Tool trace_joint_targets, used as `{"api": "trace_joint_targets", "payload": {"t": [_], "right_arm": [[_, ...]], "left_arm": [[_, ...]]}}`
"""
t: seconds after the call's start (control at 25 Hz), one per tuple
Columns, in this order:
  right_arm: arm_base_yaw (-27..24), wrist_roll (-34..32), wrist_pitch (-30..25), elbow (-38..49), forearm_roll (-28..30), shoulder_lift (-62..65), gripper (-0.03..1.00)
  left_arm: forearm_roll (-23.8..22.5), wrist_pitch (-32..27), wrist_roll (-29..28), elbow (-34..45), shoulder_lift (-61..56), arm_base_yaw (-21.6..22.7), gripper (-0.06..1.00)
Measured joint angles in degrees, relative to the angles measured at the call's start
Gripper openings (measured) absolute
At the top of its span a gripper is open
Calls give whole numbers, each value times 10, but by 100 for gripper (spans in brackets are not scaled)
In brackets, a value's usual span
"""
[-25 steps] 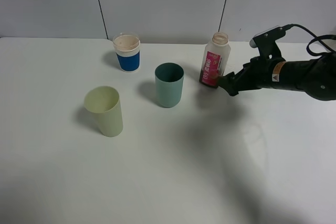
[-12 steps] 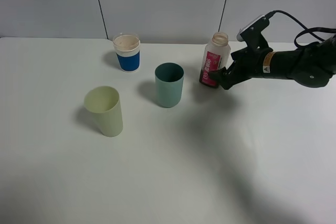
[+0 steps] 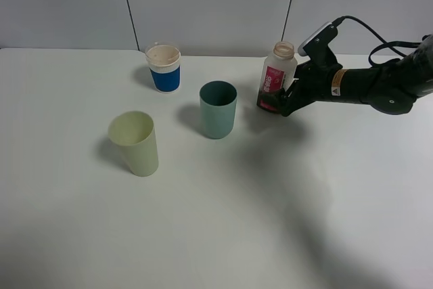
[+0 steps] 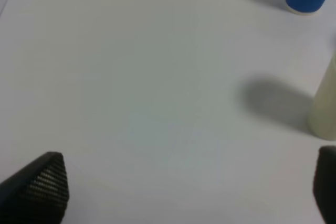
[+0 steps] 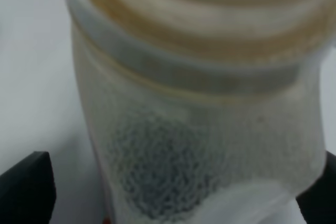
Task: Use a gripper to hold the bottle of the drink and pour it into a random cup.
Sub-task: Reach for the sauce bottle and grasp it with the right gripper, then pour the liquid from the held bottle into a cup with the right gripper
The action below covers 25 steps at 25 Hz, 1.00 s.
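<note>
- Grasp unfinished: my right gripper straddles the small whitish plastic bottle with pink label, jaws wide, not clamped yet.
- Bottle stands upright on white table, near teal plastic tumbler.
- Lifting and pouring not done.
- My left gripper gapes, empty.
</note>
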State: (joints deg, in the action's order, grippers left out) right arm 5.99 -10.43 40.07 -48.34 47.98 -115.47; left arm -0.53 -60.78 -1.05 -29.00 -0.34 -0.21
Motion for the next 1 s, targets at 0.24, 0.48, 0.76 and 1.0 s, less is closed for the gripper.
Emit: {"api": "trace_joint_targets", "payload": {"t": [0.24, 0.48, 0.76, 1.0], "right_arm": [[0, 7, 25, 0, 0, 0, 55], [0, -14, 25, -1, 0, 0, 36], [0, -18, 25, -1, 0, 0, 36], [0, -18, 21, -1, 1, 3, 36]], "left_arm": [[0, 0, 0, 0, 0, 0, 93], [0, 0, 0, 0, 0, 0, 93], [0, 0, 0, 0, 0, 0, 93], [0, 0, 0, 0, 0, 0, 93]]}}
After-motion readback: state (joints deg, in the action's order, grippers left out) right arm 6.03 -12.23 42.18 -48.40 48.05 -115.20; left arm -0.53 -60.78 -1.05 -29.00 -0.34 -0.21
